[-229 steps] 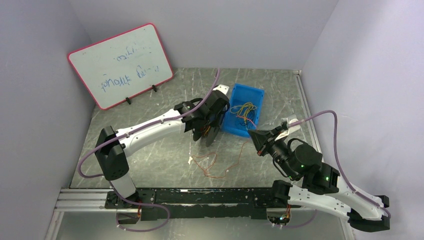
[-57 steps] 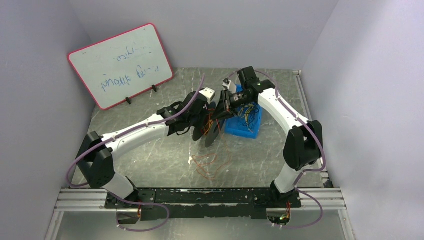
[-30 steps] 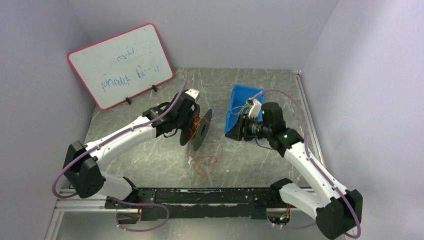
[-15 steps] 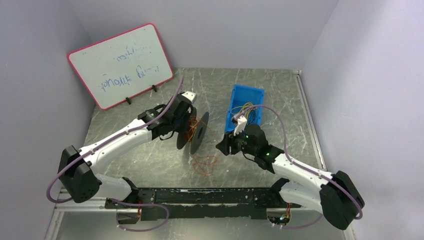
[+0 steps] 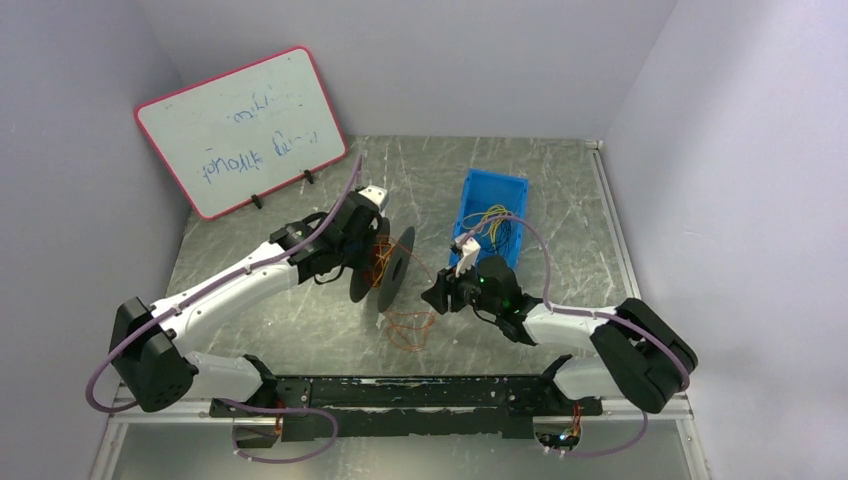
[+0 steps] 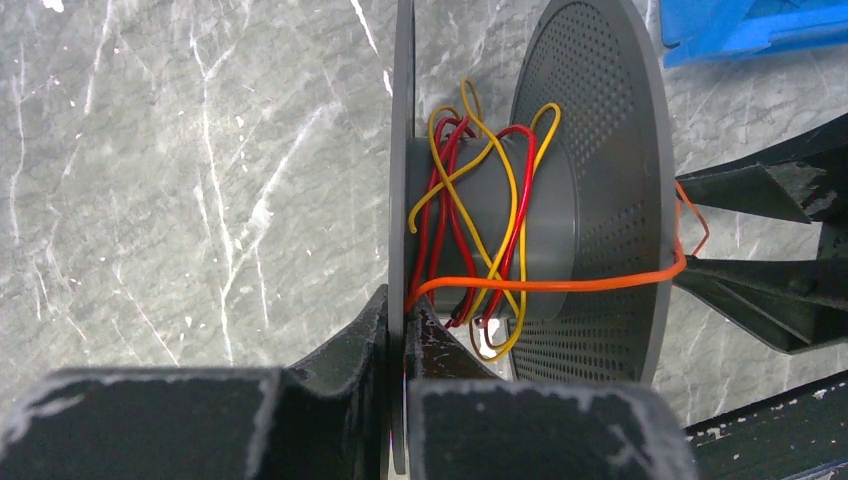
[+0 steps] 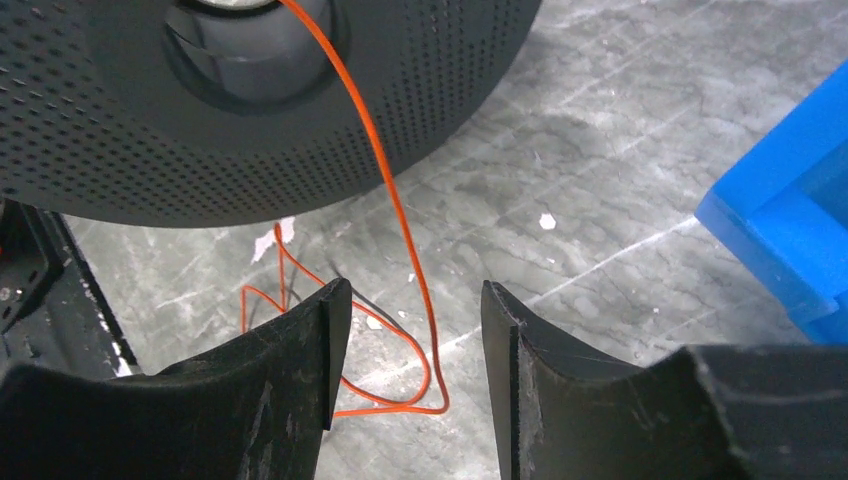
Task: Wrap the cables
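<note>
A dark grey two-disc spool [image 5: 390, 270] is held up on edge above the table. My left gripper [image 6: 402, 318] is shut on the rim of its thin left disc [image 6: 402, 120]. Red and yellow cables [image 6: 480, 215] lie loosely wound on the core. One orange cable [image 6: 600, 284] leaves the core over the perforated disc and drops to a loose heap [image 5: 410, 328] on the table. My right gripper [image 7: 412, 345] stands open just right of the spool, low over the table. The orange cable [image 7: 395, 200] hangs between its fingers without touching them.
A blue bin [image 5: 482, 196] with more thin cables stands behind the right gripper, and its corner [image 7: 790, 230] shows in the right wrist view. A red-framed whiteboard [image 5: 240, 130] leans at the back left. Lilac hoses run along both arms.
My right gripper has swung from the blue bin forward and left, down to the spool's right side and the hanging orange cable. The left arm has drawn the spool slightly left.
</note>
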